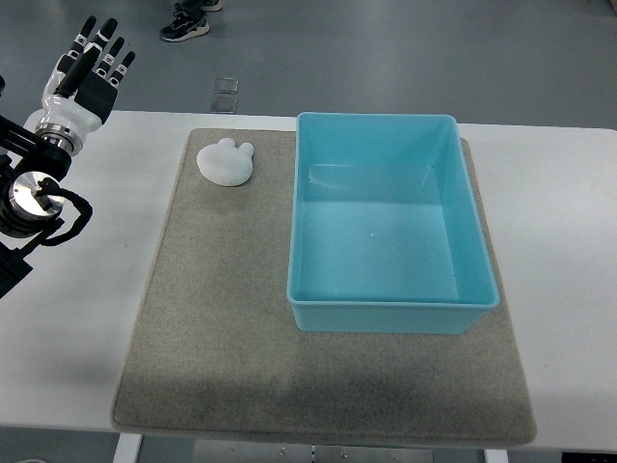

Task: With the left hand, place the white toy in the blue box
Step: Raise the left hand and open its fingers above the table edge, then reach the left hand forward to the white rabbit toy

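Left arm (29, 193) cropped at frame edge

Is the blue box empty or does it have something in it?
Empty: the blue box shows only bare floor; the white toy lies outside on the mat.

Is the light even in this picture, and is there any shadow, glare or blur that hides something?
Top view: soft, even light and sharp focus; a faint broad shadow darkens the grey felt mat near its front edge; the glossy blue plastic box shows only mild sheen inside; the white rabbit-shaped toy looks slightly washed out.
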Motion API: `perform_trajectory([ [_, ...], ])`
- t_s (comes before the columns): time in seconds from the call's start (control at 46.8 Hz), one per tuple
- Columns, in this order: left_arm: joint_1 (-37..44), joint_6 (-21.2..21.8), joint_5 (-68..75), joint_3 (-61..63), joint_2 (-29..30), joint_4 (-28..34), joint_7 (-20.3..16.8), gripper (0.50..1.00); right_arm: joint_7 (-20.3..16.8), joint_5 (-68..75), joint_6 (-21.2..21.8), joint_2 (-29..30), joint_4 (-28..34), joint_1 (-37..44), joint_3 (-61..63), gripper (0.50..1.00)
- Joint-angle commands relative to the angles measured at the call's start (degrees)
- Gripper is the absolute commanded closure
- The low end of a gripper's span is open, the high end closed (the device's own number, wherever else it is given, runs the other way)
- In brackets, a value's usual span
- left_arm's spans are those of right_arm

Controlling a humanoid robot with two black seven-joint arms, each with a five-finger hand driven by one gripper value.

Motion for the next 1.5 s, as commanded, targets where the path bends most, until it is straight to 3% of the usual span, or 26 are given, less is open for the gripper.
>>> perform_trajectory([
  [0.0,0.03,-0.02,0.00,0.01,-0.03,0.11,0.00,0.500,0.00,0.00,0.00,0.00,0.00,0.00,0.00,0.564],
  [0.128,-0.05,-1.16,0.09,0.10,0.05,0.19,0.00,0.500,0.00,0.00,0.00,0.00,0.00,0.00,0.00,0.564],
  [0.47,-0.58,-8.98,1.05,0.28,0.32,4.68,0.09,0.500,0.00,0.00,0.00,0.00,0.00,0.00,0.00,0.564],
  [0.705,-0.93,-9.08,2.63,0.45,1.29,4.94,0.27,0.500,0.00,0.00,0.00,0.00,0.00,-0.09,0.00,0.564],
  [1.09,-2.86,-5.03,28.46,0.54,1.02,7.75,0.27,0.501,0.00,0.00,0.00,0.00,0.00,0.00,0.00,0.564],
  [1.475,-5.68,-4.50,71.34,0.98,0.93,8.28,0.09,0.506,0.00,0.00,0.00,0.00,0.00,0.00,0.00,0.564],
])
